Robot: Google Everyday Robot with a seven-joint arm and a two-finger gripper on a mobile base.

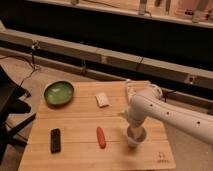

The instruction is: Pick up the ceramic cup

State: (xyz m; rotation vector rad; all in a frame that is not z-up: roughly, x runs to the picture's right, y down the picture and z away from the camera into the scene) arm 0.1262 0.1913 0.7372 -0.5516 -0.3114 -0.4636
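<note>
The ceramic cup [136,138] is a small white cup standing on the wooden table [80,120], near its front right. My gripper [133,130] hangs from the white arm [170,114], which reaches in from the right. The gripper points down right at the cup's rim and hides most of the cup's top. The cup rests on the table.
A wide green bowl [59,93] sits at the table's back left. A small white packet [102,99] lies at the back middle. A red oblong thing [101,136] lies just left of the cup. A black bar [55,140] lies at the front left.
</note>
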